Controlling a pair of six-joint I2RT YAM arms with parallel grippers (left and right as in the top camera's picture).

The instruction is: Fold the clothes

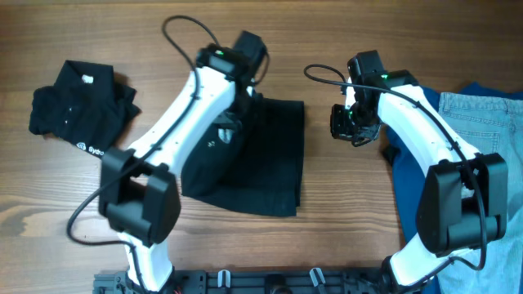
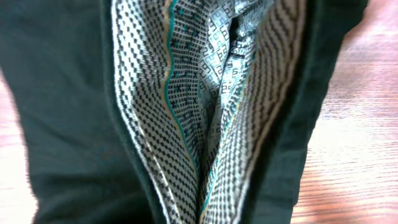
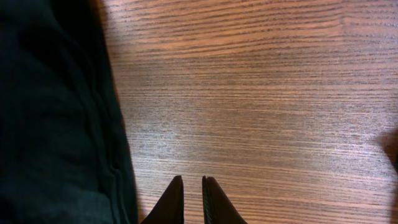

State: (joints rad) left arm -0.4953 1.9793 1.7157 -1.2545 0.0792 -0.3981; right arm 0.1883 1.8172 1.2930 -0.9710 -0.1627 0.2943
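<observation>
Black shorts [image 1: 265, 155] are lying mid-bench, roughly squared into a rectangle, with the lower left edge ragged and slanting. My left hand [image 1: 233, 114] is moving above their upper left part. Its wrist camera is showing only the open waistband [image 2: 205, 106] up close, with pale dotted lining and a teal stitch line between dark outer cloth. This hand is nearly shut.

My right hand [image 3: 193, 190] is hanging over bare bench [image 1: 343, 220] just beside the shorts' right edge. Its fingers are nearly together with only a sliver between them, and they are holding nothing.

Progress, as I am judging it:
- The small black printed shirt [image 1: 78, 110] is resting far left as a compact bundle, likely finished, though a bit lumpy.
- The shorts are looking partly folded, and the gaping waistband is suggesting they are needing a flatten or another fold.
- The jeans [image 1: 482, 122] and the blue top [image 1: 409, 175] are lying heaped at the right under my right arm, looking unfolded.

So I am guessing under halfway, with the shorts in hand and two garments waiting.
</observation>
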